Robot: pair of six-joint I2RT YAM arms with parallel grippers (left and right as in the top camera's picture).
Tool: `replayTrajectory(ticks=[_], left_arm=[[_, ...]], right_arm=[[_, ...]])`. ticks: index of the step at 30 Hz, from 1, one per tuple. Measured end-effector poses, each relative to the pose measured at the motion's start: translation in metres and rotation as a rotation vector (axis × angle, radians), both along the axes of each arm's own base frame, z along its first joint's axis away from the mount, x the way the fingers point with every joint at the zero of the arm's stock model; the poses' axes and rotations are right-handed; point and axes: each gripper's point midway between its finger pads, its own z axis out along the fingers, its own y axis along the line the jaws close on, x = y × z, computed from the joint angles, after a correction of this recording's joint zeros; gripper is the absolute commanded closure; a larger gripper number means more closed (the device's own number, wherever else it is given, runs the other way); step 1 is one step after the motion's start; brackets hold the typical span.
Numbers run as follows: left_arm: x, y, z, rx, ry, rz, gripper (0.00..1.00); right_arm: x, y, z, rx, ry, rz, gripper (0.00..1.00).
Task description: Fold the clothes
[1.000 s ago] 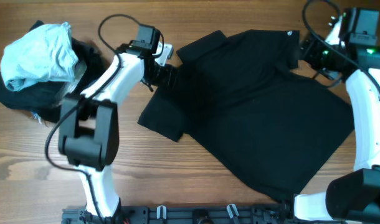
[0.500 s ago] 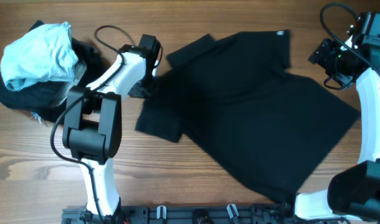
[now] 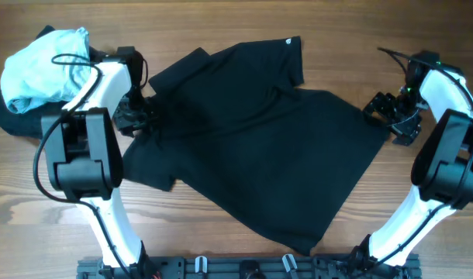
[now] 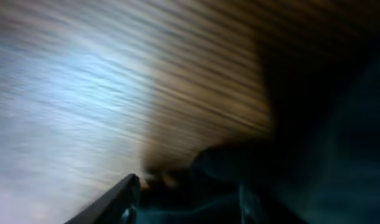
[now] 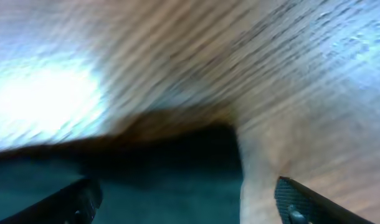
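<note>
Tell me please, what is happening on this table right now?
Two robot arms are working on a black shirt that lies spread, not yet folded, on the wooden table. The left gripper is at the shirt's left edge; blur hides whether it grips. The right gripper is at the right edge, its fingers apart. A light blue garment lies bundled at the far left.
</note>
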Motion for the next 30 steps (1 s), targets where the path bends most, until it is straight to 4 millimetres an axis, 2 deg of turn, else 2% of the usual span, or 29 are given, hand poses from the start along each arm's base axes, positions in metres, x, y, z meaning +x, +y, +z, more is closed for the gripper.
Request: replayTrajectory(ticks=[1, 3, 4, 6, 7, 9, 10, 11, 12, 13, 14, 16, 18, 20, 21, 22, 24, 25, 27, 29, 30], left_arm=[[0.0, -0.01, 0.0, -0.047, -0.002, -0.025, 0.47], [0.002, -0.02, 0.005, -0.089, -0.016, -0.046, 0.45], [0.003, -0.026, 0.009, -0.125, -0.028, -0.055, 0.44], [0.01, -0.038, 0.025, -0.196, -0.076, -0.069, 0.42], [0.015, -0.043, 0.034, -0.223, -0.108, -0.075, 0.37], [0.032, -0.053, 0.063, -0.283, -0.215, -0.097, 0.09], [0.043, -0.059, 0.078, -0.311, -0.285, -0.11, 0.06], [0.051, -0.062, 0.089, -0.329, -0.337, -0.122, 0.05], [0.064, -0.067, 0.104, -0.352, -0.418, -0.138, 0.05], [0.07, -0.07, 0.111, -0.361, -0.454, -0.149, 0.05], [0.077, -0.072, 0.116, -0.369, -0.492, -0.159, 0.05], [0.088, -0.08, 0.121, -0.387, -0.541, -0.181, 0.04], [0.096, -0.094, 0.126, -0.404, -0.586, -0.217, 0.04], [0.107, -0.116, 0.133, -0.424, -0.646, -0.273, 0.17], [0.111, -0.131, 0.138, -0.438, -0.679, -0.316, 0.24], [0.113, -0.144, 0.141, -0.447, -0.701, -0.357, 0.27], [0.114, -0.17, 0.139, -0.463, -0.717, -0.438, 0.26], [0.112, -0.183, 0.132, -0.468, -0.71, -0.478, 0.27], [0.105, -0.207, 0.1, -0.46, -0.644, -0.54, 0.47], [0.099, -0.218, 0.071, -0.445, -0.584, -0.566, 0.67], [0.096, -0.222, 0.054, -0.434, -0.552, -0.584, 0.69]], right_arm=[[0.0, -0.002, -0.003, 0.003, 0.002, -0.007, 0.54], [0.003, -0.003, -0.004, -0.002, -0.009, -0.004, 0.91], [0.007, -0.004, -0.004, -0.008, -0.025, -0.002, 0.96], [0.017, -0.009, -0.004, -0.024, -0.067, -0.003, 0.96], [0.023, -0.011, -0.003, -0.029, -0.089, -0.01, 0.96], [0.04, -0.03, 0.0, -0.055, -0.163, -0.04, 0.96], [0.045, -0.045, 0.002, -0.067, -0.187, -0.068, 0.93], [0.05, -0.072, 0.009, -0.088, -0.222, -0.122, 0.85], [0.05, -0.093, 0.018, -0.103, -0.246, -0.163, 0.71], [0.05, -0.115, 0.028, -0.118, -0.273, -0.198, 0.5], [0.051, -0.139, 0.041, -0.139, -0.31, -0.242, 0.36], [0.05, -0.184, 0.067, -0.172, -0.392, -0.306, 0.2], [0.048, -0.208, 0.085, -0.157, -0.466, -0.324, 0.16], [0.053, -0.206, 0.093, -0.092, -0.524, -0.313, 0.17], [0.059, -0.196, 0.094, -0.042, -0.548, -0.289, 0.18], [0.064, -0.185, 0.096, 0.003, -0.565, -0.26, 0.18], [0.074, -0.161, 0.099, 0.082, -0.589, -0.2, 0.19], [0.079, -0.148, 0.1, 0.121, -0.6, -0.166, 0.19], [0.09, -0.116, 0.106, 0.215, -0.631, -0.079, 0.2], [0.098, -0.098, 0.109, 0.259, -0.652, -0.024, 0.2], [0.104, -0.083, 0.113, 0.292, -0.672, 0.021, 0.21]])
